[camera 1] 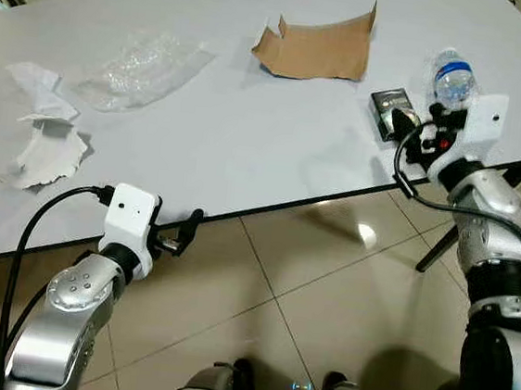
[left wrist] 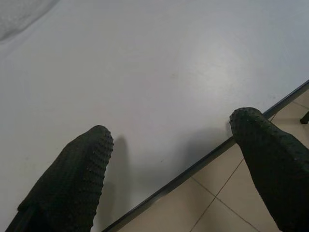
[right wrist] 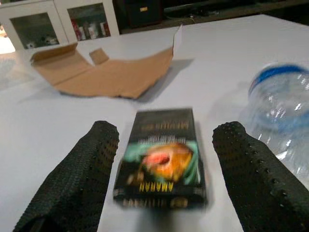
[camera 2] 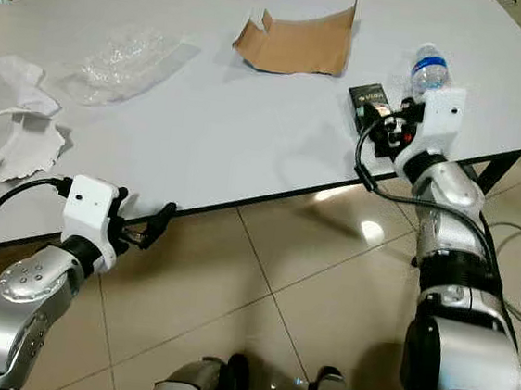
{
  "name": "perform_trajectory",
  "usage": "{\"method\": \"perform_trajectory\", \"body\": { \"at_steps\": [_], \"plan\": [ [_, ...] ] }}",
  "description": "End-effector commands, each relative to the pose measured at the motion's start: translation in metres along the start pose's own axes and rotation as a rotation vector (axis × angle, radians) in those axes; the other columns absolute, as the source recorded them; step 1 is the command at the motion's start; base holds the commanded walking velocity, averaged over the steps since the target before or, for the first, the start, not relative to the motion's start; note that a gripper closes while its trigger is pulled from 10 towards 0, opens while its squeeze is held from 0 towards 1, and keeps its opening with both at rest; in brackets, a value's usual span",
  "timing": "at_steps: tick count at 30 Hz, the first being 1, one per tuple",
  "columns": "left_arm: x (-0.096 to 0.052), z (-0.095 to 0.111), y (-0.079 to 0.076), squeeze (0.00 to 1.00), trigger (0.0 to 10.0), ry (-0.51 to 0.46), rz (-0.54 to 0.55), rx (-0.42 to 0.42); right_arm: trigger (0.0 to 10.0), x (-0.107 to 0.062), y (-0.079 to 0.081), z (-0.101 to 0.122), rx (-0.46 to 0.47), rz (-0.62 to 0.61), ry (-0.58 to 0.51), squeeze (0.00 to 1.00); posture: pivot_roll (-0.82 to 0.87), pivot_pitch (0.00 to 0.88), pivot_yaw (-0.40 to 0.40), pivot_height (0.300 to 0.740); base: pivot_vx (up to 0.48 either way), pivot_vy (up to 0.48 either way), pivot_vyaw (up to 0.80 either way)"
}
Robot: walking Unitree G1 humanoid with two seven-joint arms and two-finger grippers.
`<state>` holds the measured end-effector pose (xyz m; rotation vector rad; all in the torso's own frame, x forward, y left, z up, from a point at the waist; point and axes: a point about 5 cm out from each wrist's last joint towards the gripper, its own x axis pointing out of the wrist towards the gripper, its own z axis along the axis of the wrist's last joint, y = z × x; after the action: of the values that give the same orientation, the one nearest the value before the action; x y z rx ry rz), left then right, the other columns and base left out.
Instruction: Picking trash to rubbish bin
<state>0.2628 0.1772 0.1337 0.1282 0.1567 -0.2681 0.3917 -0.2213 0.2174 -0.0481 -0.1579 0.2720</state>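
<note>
White rectangular bench [camera 1: 247, 147] seen from above its near edge, over a beige tiled floor [camera 1: 324, 295]. The right tool [right wrist: 161, 186] is at the bench's near right corner, its two black fingers [right wrist: 79, 179] spread apart on either side of a small black cardboard box with a printed colour label [right wrist: 161, 162]; the fingers flank the box without touching it, so the tool is released and grasps nothing. Just beside the box, toward the right edge of the bench, lies a clear plastic water bottle with a blue label [camera 1: 452, 77]. Farther in from the near edge, a torn piece of brown cardboard [camera 1: 315, 47] rests flat with one corner curled up. Toward the left side of the bench lie a crumpled clear plastic bag [camera 1: 138, 72] and, near the left edge, torn white paper scraps [camera 1: 44, 130]. The left tool [left wrist: 174, 164] hangs at the near edge of the bench, fingers [left wrist: 72, 179] spread wide and released, holding nothing.
</note>
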Motion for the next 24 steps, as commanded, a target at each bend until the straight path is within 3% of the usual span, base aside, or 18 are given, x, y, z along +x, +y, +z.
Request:
{"method": "perform_trajectory", "body": {
  "at_steps": [1,12,24],
  "plan": [
    [-0.002,-0.003,0.003,0.0,10.0,0.012,0.017,0.0,10.0,0.003,0.0,-0.002,0.013,-0.018,0.032,0.0,0.12,0.264,0.189,0.74,0.0,0.0,0.0],
    [-0.005,-0.005,0.003,0.0,10.0,0.015,0.028,-0.005,10.0,0.014,-0.001,0.001,0.052,-0.084,0.08,0.0,0.13,0.262,0.177,0.74,0.0,0.0,0.0],
    [-0.007,-0.006,0.002,0.0,10.0,0.02,0.03,-0.004,10.0,0.023,0.011,-0.003,0.116,-0.075,0.144,0.0,0.14,0.266,0.168,0.74,0.0,0.0,0.0]
  ]
}}
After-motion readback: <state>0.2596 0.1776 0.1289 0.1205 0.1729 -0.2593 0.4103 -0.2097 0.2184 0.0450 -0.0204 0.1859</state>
